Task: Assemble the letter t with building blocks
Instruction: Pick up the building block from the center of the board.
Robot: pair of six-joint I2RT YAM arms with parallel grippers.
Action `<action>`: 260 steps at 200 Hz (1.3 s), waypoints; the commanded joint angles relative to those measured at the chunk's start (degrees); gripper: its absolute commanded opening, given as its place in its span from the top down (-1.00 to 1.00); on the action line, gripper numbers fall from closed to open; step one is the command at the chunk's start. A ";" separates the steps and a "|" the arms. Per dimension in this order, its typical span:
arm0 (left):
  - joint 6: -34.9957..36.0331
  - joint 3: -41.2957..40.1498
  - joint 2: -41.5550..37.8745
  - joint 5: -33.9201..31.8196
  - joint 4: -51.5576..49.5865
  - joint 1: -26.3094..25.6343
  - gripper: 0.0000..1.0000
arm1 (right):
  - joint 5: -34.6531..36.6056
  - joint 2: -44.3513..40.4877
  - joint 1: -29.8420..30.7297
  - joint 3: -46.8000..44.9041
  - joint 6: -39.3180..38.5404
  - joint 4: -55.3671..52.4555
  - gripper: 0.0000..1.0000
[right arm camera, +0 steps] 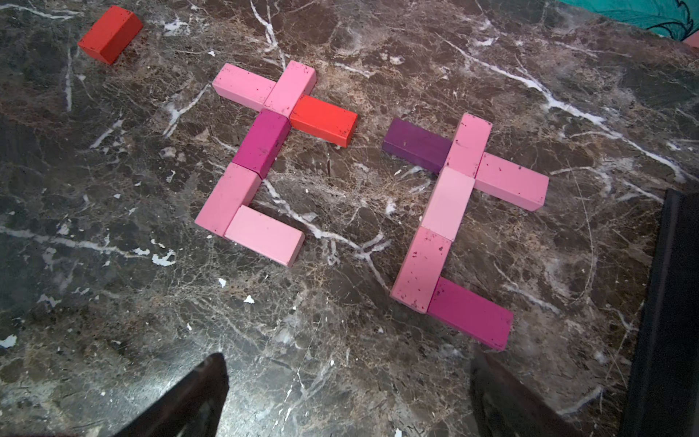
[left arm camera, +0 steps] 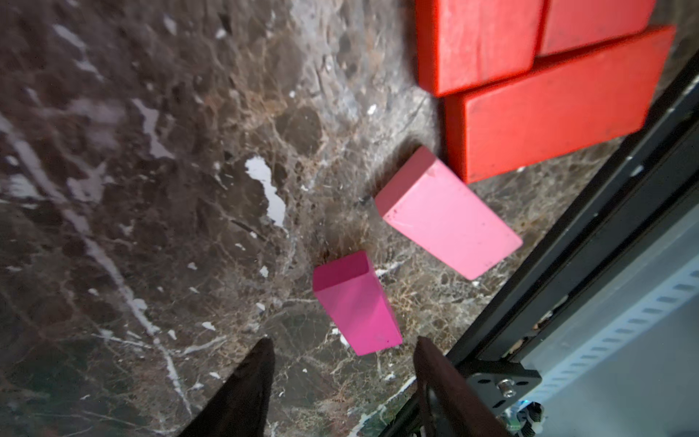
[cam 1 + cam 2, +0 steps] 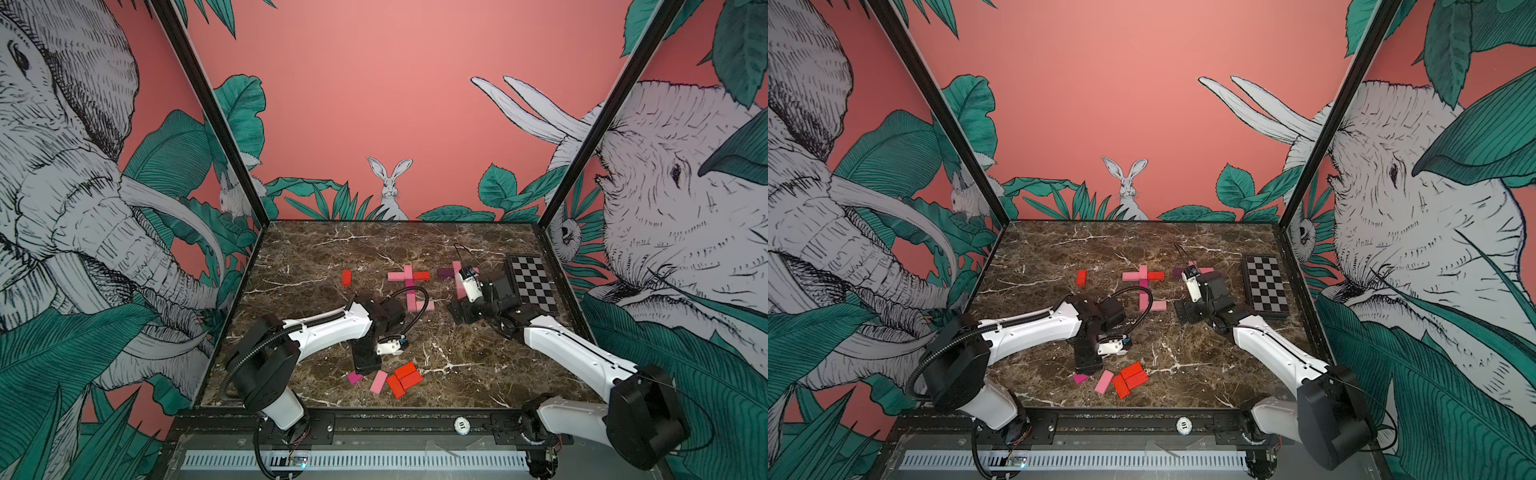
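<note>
My left arm bends down at the wrist, left fingers (image 2: 246, 389) half-parted near the magenta block (image 2: 357, 302); right arm outstretched, right fingers (image 1: 196, 397) wide, empty.

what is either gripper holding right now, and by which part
Nothing is held. The left gripper stands open at one end of the magenta block, not gripping it; the right gripper is open and empty.
</note>
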 commanded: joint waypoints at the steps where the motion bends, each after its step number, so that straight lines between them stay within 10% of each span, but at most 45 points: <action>1: 1.51 -2.87 -1.14 0.69 1.89 -0.72 -0.24 | 1.11 -0.74 0.33 0.19 -0.30 1.25 -0.94; 179: -0.66 -6.28 6.93 -5.05 6.64 -1.56 0.29 | 3.42 -2.81 0.27 -0.89 -1.52 1.61 -0.95; 212: -1.21 -6.60 4.98 -6.33 6.81 -1.54 0.68 | 3.58 -3.02 0.24 -0.89 -1.57 1.67 -0.95; 260: 2.48 -9.40 -6.52 -10.56 6.37 1.01 0.64 | 3.50 -2.94 0.31 -0.71 -1.55 1.73 -0.95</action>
